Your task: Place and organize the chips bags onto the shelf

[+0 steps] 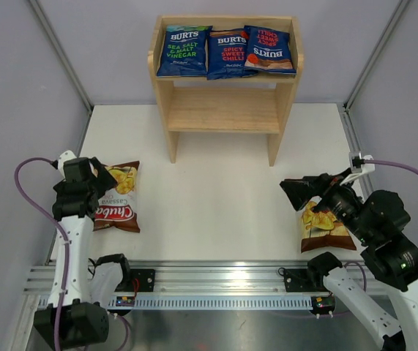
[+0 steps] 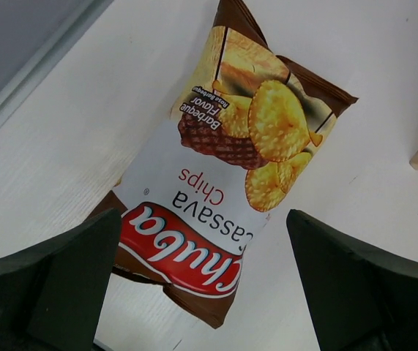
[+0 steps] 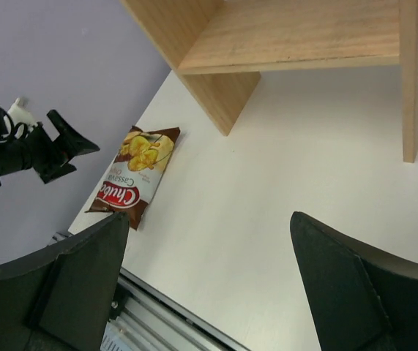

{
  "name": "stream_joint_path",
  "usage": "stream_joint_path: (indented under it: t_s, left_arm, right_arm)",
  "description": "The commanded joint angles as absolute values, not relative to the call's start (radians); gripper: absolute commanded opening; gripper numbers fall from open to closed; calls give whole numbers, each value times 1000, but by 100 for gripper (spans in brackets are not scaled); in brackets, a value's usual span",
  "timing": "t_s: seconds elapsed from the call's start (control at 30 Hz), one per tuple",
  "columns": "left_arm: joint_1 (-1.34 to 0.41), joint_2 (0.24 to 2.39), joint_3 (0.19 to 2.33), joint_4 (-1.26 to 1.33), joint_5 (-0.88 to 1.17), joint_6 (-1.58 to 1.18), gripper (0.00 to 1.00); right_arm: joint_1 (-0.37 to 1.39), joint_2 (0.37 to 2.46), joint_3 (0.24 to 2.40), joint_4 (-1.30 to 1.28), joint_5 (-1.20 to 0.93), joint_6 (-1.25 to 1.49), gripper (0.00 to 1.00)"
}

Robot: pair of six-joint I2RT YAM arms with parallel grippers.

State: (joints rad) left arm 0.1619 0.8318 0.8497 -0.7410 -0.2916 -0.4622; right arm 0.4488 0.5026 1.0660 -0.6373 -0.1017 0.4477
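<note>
With three Burts bags on the shelf, a Chuba bag on the desk is framed by the spread jaws of the left gripper, a descent and pinch being called for, while the right gripper is likewise held spread.

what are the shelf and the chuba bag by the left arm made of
The shelf looks like light wood, matte, with visible grain lines. The Chuba bag seems to be thin plastic or foil film: glossy printed surface with creases.

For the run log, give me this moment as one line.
shelf top tier: three BURTS bags | left Chuba bag: on table, left fingers open above | right Chuba bag: on table, right fingers open, empty
</note>
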Motion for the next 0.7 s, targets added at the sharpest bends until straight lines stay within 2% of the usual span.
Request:
stream_joint_path:
  t_s: [0.0,0.07,0.3,0.4,0.43,0.67]
  left_arm:
    - [228,882,810,-603,-98,-405,99]
    - [288,903,811,-569,-101,-387,99]
    - [377,1123,923,-695,-160,-276,99]
    - [463,1222,933,-709,53,-264,99]
    - [519,1265,937,-710,198,-259,99]
    - [548,1403,956,-698,469,-193,99]
  right_arm:
    - [449,437,1002,-602,-228,413,99]
    - [449,414,933,-565,-300,437,99]
    - [449,371,766,-351,-552,512,100]
    - [449,345,741,-324,-618,517,99]
    - [449,336,736,-316,-636,514,99]
    - [449,206,695,-298,-768,512,99]
